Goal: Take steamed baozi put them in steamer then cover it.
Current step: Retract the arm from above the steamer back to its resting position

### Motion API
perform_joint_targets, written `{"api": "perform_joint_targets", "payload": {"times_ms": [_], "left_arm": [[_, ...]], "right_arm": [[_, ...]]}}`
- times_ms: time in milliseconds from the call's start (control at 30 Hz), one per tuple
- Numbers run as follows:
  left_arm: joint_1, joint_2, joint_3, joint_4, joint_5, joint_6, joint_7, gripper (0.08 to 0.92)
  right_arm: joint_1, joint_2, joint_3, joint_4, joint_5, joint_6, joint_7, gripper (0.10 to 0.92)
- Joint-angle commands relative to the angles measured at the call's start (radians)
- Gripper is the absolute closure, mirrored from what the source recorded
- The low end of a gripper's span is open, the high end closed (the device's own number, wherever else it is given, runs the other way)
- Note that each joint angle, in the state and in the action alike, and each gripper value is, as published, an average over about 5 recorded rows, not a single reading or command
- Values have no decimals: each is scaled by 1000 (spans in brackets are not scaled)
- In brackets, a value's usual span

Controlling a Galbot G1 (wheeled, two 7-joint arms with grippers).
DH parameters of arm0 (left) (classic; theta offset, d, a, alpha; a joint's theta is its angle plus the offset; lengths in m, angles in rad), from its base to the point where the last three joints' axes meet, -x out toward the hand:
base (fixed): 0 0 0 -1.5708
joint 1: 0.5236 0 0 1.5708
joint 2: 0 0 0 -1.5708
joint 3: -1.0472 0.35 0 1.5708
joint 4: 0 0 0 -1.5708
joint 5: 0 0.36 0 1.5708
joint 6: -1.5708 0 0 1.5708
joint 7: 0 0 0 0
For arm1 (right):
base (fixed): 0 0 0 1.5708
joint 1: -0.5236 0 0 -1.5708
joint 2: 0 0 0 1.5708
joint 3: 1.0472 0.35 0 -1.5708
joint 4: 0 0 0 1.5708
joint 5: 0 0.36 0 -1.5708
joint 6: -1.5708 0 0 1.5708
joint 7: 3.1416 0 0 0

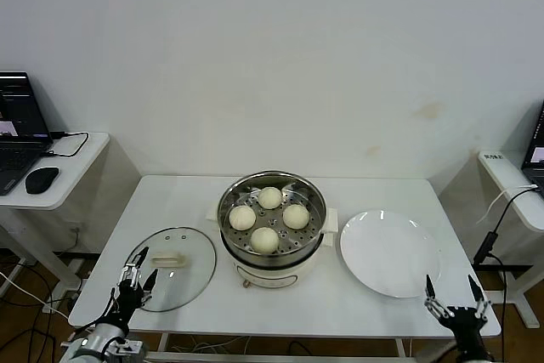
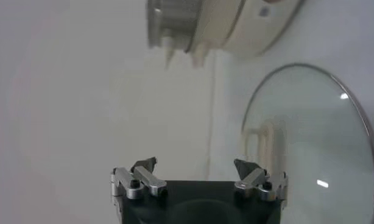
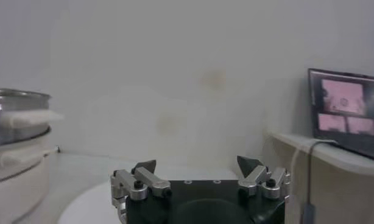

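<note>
On the white rectangular table (image 1: 280,303) the round shiny stainless-steel steamer (image 1: 271,207) sits at the centre on its cream-white electric pot base (image 1: 270,274), and all four small smooth cream-white steamed baozi lie on its perforated floor: one at 12 o'clock (image 1: 270,198), one at 3 o'clock (image 1: 296,216), one at 6 o'clock (image 1: 264,240) and one at 9 o'clock (image 1: 242,218), close together. The round clear glass cover (image 1: 172,268) with its metal rim and cream-white oblong handle (image 1: 167,257) lies flat on the table at about 8 o'clock from the steamer, just beside the pot base and not on it. A flat round white plate (image 1: 391,252) lies at about 4 o'clock from the steamer, bare. The left gripper (image 1: 136,278) hovers at the cover's 8 o'clock rim, its fingers (image 2: 145,165) spread wide with nothing between them; in the left wrist view the cover (image 2: 309,140) lies just beyond one fingertip and the handle (image 2: 263,143) sits ahead of that finger. The right gripper (image 1: 454,299) hangs at the table's near edge, at about 5 o'clock from the plate, well apart from the steamer and the baozi; its fingers (image 3: 144,167) are likewise spread and hold nothing, and its wrist view shows the steamer (image 3: 16,115) off to one side.
</note>
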State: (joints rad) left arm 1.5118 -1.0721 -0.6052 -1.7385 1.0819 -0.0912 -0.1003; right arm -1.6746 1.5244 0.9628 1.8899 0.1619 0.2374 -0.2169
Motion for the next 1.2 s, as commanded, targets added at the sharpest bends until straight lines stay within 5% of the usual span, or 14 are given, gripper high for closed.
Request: {"api": "perform_joint_targets", "payload": {"times_ms": [33,1200], "left_arm": [[-135,21,58,136,61,-3,14,177],[-352,-34,141,391,55,-20,-36,178]], "right_arm": [[-42,53,32,6,-29,17,4,203],[-48,53,37,-28,-46,25,-1,203]]}}
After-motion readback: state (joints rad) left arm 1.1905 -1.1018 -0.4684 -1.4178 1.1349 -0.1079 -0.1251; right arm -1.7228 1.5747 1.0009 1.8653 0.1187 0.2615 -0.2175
